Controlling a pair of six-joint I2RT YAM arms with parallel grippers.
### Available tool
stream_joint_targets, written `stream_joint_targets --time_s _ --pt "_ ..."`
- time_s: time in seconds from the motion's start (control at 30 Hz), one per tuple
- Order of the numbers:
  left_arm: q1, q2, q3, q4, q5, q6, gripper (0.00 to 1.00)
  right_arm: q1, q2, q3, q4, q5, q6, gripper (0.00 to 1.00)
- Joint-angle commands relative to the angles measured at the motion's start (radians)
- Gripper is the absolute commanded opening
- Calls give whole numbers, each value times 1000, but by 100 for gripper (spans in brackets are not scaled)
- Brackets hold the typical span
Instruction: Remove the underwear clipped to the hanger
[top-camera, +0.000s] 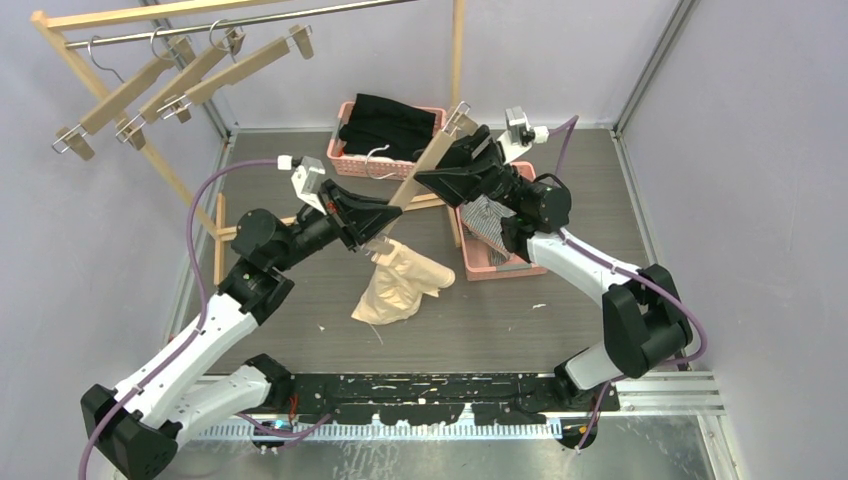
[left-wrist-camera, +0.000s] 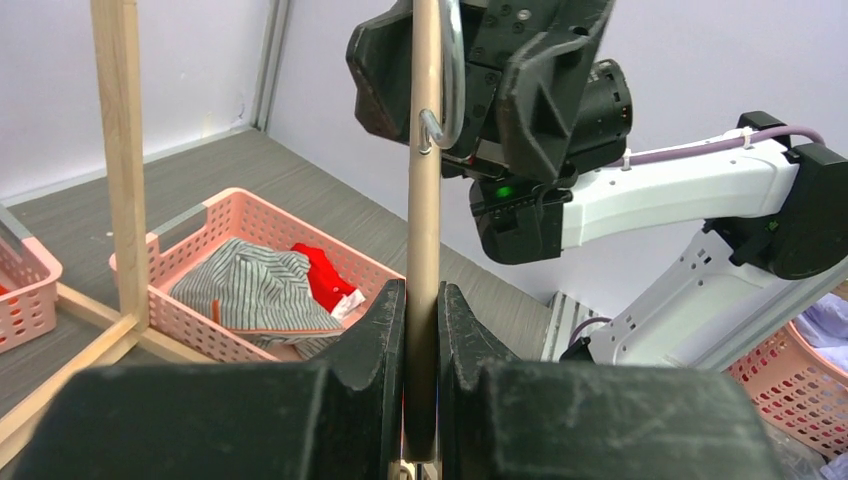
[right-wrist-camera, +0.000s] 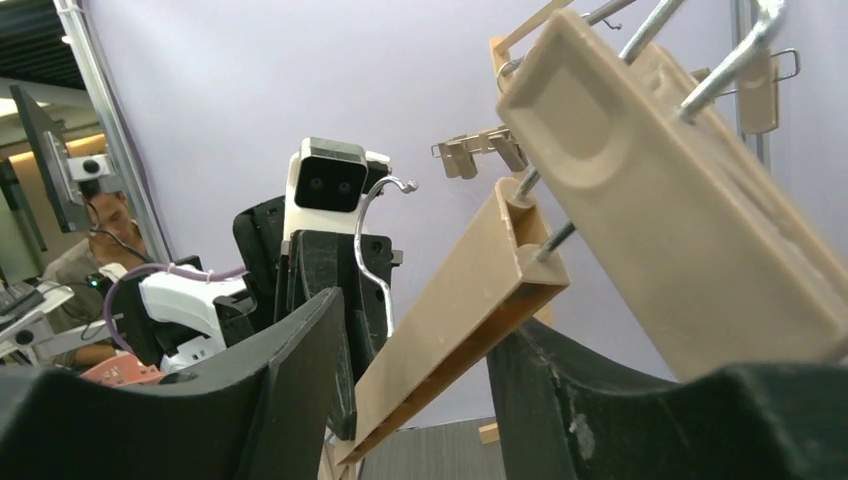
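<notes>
A tan clip hanger (top-camera: 425, 165) is held slanted in the air between both arms. My left gripper (top-camera: 368, 225) is shut on its lower end; in the left wrist view the jaws (left-wrist-camera: 422, 300) pinch the bar (left-wrist-camera: 425, 190). My right gripper (top-camera: 452, 168) is open, its jaws straddling the bar (right-wrist-camera: 450, 310) near the upper clip (right-wrist-camera: 680, 220). The beige underwear (top-camera: 402, 285) hangs from below the hanger's lower end and is in the air above the table; I cannot tell if it is clipped. The striped underwear (left-wrist-camera: 250, 285) and red underwear (left-wrist-camera: 320, 275) lie in a pink basket (left-wrist-camera: 175, 235).
That pink basket (top-camera: 480, 262) sits under the right arm. A second pink basket (top-camera: 350, 162) with black folded clothes stands at the back. A wooden rack (top-camera: 457, 50) carries three empty hangers (top-camera: 160, 80) at the upper left; its base bars lie on the table.
</notes>
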Motion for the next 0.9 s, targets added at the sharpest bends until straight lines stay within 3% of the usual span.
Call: stream_joint_targets --time_s 0.0,0.07,0.13,0.17,0.23,0.33,0.53,0.67,0.87 --pt "-31 15 4 145 -33 -20 0 7 2 52 60 18 -7 51" --pt "-43 23 3 156 -42 -20 0 8 3 59 45 12 -9 33" --pt "-50 32 5 163 -45 -17 0 10 1 66 8 4 -22 8" --pt "-51 35 7 164 -46 -16 0 11 -1 67 -5 2 -30 2" --pt "-52 39 10 161 -49 -13 0 14 -10 58 -13 -1 -43 1" --pt "-51 29 15 93 -76 14 9 14 -36 41 -39 -3 -68 1" --pt "-52 -53 0 -47 -165 112 39 14 -99 15 -112 0 -135 1" --pt "-51 -111 -3 -136 -207 163 48 14 -125 3 -119 6 -146 1" --pt "-52 -187 -86 -133 -223 193 57 14 -148 -12 -100 17 -133 1"
